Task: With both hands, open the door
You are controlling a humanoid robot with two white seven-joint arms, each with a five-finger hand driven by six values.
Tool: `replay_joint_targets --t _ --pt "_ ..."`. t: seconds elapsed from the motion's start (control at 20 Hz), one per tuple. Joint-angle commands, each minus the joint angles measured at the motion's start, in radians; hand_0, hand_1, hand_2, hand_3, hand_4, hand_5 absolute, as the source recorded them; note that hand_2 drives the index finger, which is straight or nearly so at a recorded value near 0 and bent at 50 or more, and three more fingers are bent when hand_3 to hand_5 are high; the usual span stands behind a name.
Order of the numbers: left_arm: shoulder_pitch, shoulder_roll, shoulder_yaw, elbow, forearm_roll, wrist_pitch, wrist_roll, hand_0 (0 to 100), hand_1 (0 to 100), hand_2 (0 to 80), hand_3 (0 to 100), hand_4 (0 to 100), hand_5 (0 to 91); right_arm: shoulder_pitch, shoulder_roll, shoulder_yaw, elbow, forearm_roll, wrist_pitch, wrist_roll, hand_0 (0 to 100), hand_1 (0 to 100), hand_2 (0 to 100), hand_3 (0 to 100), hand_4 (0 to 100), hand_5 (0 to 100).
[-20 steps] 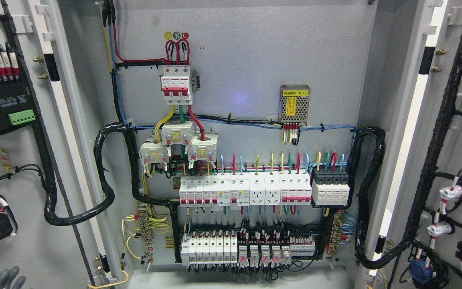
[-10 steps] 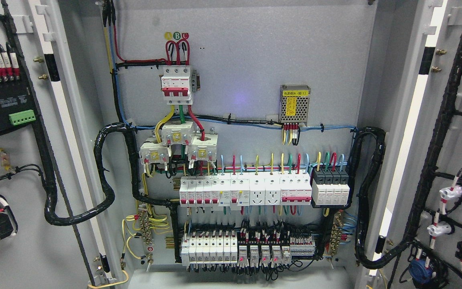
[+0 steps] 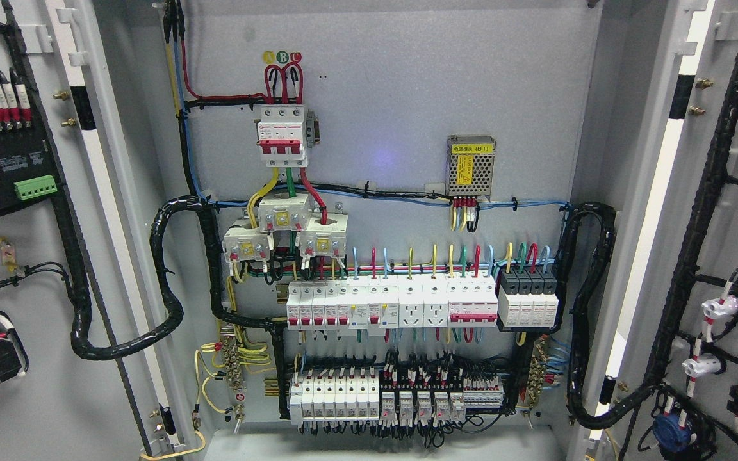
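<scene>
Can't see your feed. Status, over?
No hand in view. Left door and right door both swung wide. Breakers exposed, nothing blocking.

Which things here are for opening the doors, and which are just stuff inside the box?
For the job:
left door
right door

Just there:
switches
black cable bundle
silver mesh box

An electrical plant room: open cabinet (image 3: 619,128) packed with breakers (image 3: 356,306) and wiring (image 3: 170,269).

The left door (image 3: 36,269) and right door (image 3: 734,243) are cut off by the picture's sides. The yellow label (image 3: 469,168) has words too small to read.
</scene>
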Motion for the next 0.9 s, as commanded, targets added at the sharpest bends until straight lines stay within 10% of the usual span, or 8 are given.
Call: replay_joint_targets --t 0.0,0.65,0.85 --pt "-0.024 -0.080 -0.061 0.401 -0.003 0.025 -0.049 0 0 0.0 0 0 0.0 -0.086 0.152 0.039 0.595 0.035 -0.002 0.000 19 0 0 0 0 0" --pt "-0.101 -0.135 -0.093 0.854 -0.003 0.027 -0.060 0 0 0.0 0 0 0.0 -0.251 0.206 0.047 1.077 0.139 -0.007 -0.008 19 0 0 0 0 0" --pt "-0.121 -0.171 -0.104 0.981 -0.003 0.028 -0.060 0 0 0.0 0 0 0.0 -0.279 0.215 0.038 1.143 0.137 0.094 -0.023 19 0 0 0 0 0"
